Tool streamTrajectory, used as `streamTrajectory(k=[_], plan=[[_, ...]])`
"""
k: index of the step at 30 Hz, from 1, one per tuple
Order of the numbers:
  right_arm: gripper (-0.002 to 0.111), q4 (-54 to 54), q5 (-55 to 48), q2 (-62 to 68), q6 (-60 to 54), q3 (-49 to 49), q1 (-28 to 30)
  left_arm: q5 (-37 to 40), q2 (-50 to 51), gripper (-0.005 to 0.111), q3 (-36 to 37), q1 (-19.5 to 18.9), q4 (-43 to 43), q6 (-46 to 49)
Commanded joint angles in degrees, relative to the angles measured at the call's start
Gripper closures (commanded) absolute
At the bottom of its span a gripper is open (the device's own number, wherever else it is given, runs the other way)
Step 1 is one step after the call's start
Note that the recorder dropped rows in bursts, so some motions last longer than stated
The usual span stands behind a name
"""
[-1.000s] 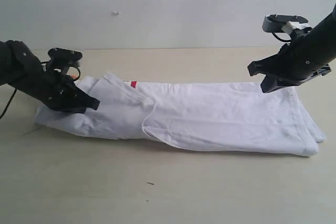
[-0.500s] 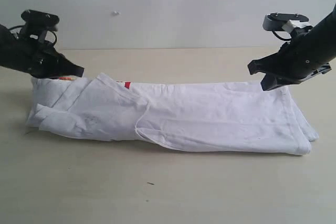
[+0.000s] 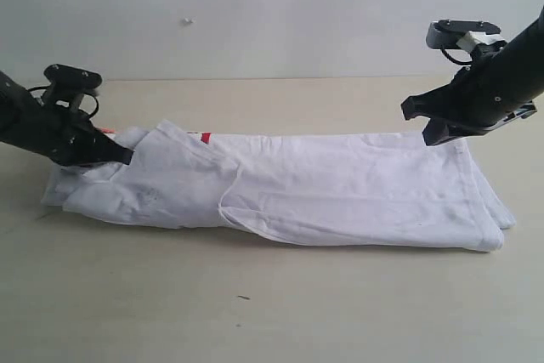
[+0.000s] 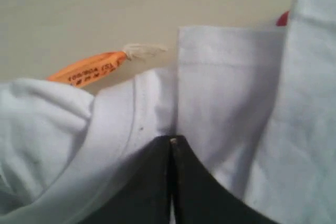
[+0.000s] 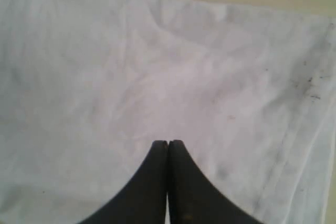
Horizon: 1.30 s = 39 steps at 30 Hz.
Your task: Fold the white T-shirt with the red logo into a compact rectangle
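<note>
white cotton T-shirt [image 3: 340, 189] lies as a long left-right band; black left gripper [image 3: 126, 157] on its left collar end, black right gripper [image 3: 415, 125] above the right end, both pressed together.

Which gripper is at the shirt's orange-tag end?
The left gripper, at the collar end of the white T-shirt beside the orange neck tag. The right gripper is over plain fabric at the opposite end, no tag in sight.

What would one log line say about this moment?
shirt: white cotton T-shirt folded into long strip | left pincer: shut, tip at collar end | right pincer: shut, over opposite end
</note>
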<state>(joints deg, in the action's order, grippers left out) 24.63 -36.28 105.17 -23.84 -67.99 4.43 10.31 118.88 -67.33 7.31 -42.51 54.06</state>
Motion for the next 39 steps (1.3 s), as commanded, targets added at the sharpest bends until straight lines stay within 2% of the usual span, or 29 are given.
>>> streamTrajectory(k=[1, 6, 15, 21, 24, 26, 28, 34, 39], plan=[[0.108, 0.2, 0.8, -0.4, -0.5, -0.3, 0.2, -4.1, -3.7, 0.107, 0.0, -1.0, 0.2, -0.3], [0.108, 0.2, 0.7, -0.4, -0.5, -0.3, 0.2, -8.6, -5.1, 0.107, 0.0, -2.0, -1.4, -0.5], [0.108, 0.2, 0.0, -0.4, -0.5, -0.3, 0.2, -7.0, 2.4, 0.107, -1.4, -2.8, -1.7, -0.3], [0.108, 0.2, 0.7, -0.4, -0.7, -0.3, 0.2, -8.1, -2.9, 0.107, -4.0, -2.8, -2.0, -0.8], [0.108, 0.2, 2.3, -0.4, -0.7, -0.3, 0.2, -3.8, -7.1, 0.107, -4.6, -1.2, -5.3, -5.1], [0.108, 0.2, 1.8, -0.4, -0.7, -0.3, 0.2, 4.9, -4.7, 0.107, -4.6, 1.7, -4.4, 1.6], [0.108, 0.2, 0.1, -0.4, -0.7, -0.3, 0.2, 6.6, -0.6, 0.107, -4.6, 2.7, -4.2, 2.5], [0.108, 0.2, -1.5, -0.4, -0.7, -0.3, 0.2, 3.9, 6.8, 0.107, -4.6, 0.0, -4.3, -1.5], [0.108, 0.2, 0.0, -0.4, -0.7, -0.3, 0.2, 5.5, 5.5, 0.107, -5.4, -1.5, -5.7, -1.8]])
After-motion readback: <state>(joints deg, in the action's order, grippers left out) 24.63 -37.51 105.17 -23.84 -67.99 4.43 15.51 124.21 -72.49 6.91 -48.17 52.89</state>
